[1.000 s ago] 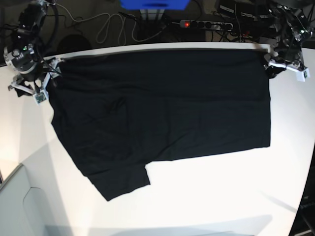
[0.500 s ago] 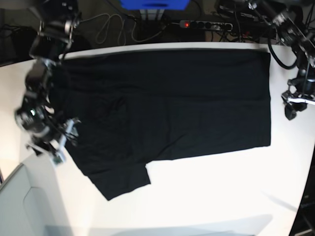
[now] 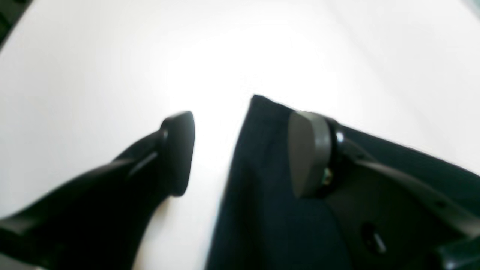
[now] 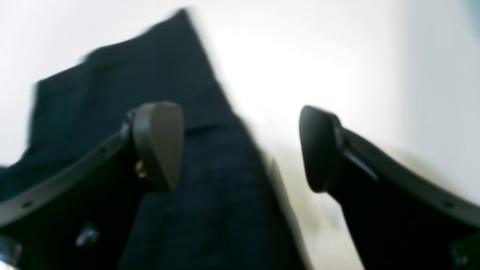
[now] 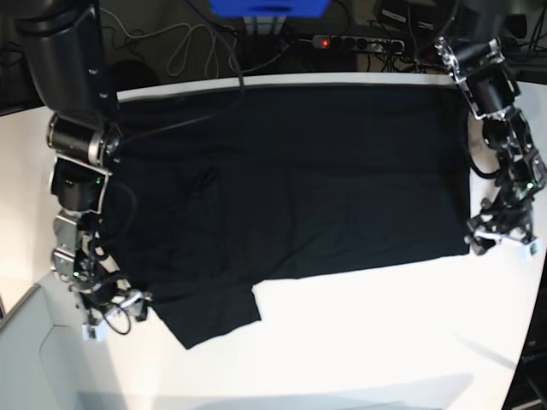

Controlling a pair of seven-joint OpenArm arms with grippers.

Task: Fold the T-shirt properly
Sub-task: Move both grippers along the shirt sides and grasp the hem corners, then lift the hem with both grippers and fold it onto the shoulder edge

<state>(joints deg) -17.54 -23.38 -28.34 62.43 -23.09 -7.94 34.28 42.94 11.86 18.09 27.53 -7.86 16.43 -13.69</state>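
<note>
Two grippers hovered with fingers spread wide, holding nothing. One black T-shirt (image 5: 291, 188) lay flat on the white table (image 5: 367, 342). Left gripper (image 5: 502, 242) straddled its near hem corner; right gripper (image 5: 111, 314) straddled the sleeve edge.

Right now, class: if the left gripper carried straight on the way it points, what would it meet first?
Probably the near corner of the T-shirt. The left gripper is open, one finger over the cloth and one over the bare white table. Depth is unclear in the blur, so cloth edge or tabletop are both possible.
</note>
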